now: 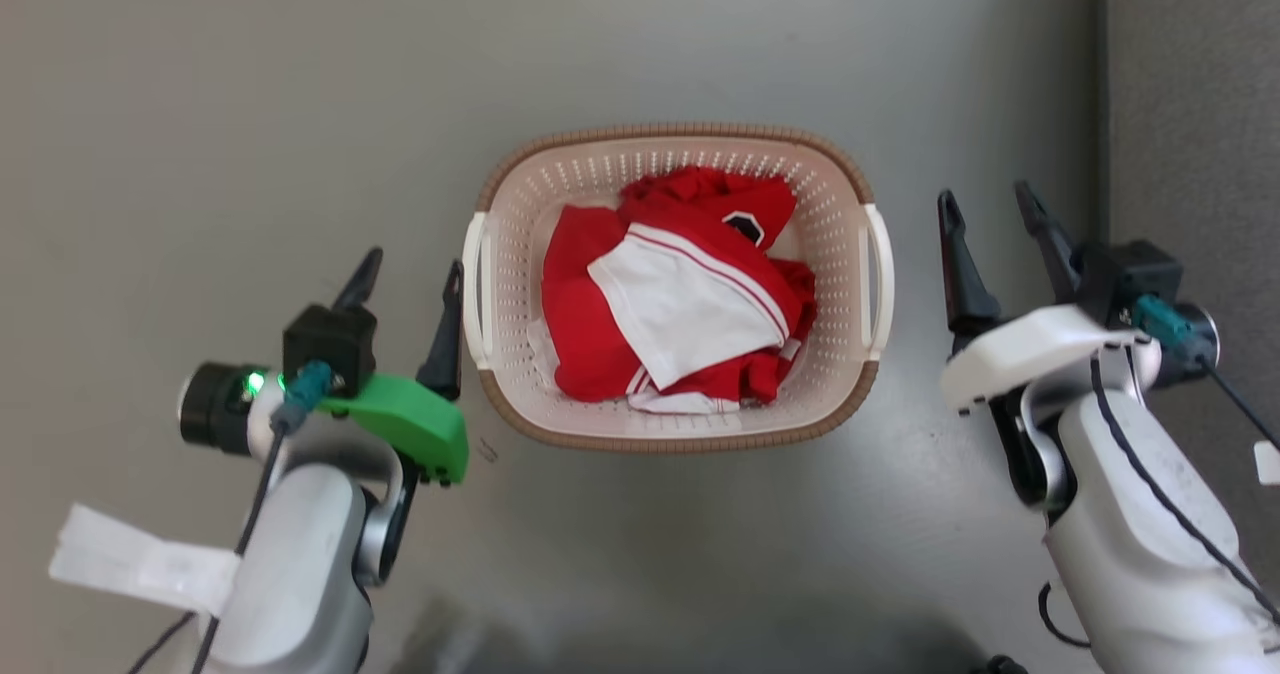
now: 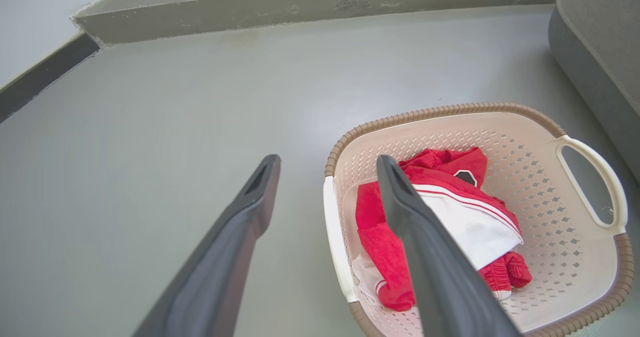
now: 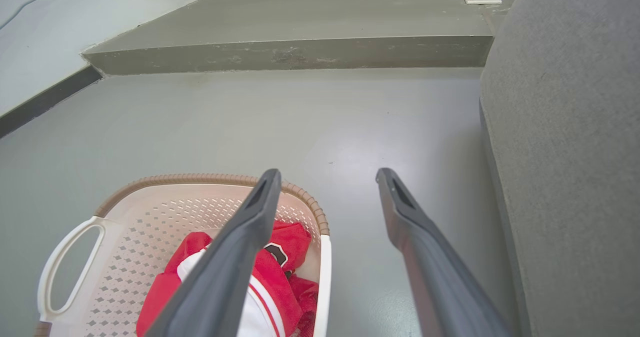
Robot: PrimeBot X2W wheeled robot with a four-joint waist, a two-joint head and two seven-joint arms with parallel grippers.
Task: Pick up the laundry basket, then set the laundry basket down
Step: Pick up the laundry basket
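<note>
Left gripper [image 1: 413, 264] spread wide, empty, just left of the laundry basket [image 1: 845, 254]; looks staged for a two-sided lift. Basket sits flat on the floor [image 1: 200, 104], nearer its right edge: cream perforated walls, brown woven rim, red-and-white clothes [image 1: 680, 304] inside. Right gripper [image 1: 985, 199] same: wide, empty, flanking the right side.
</note>
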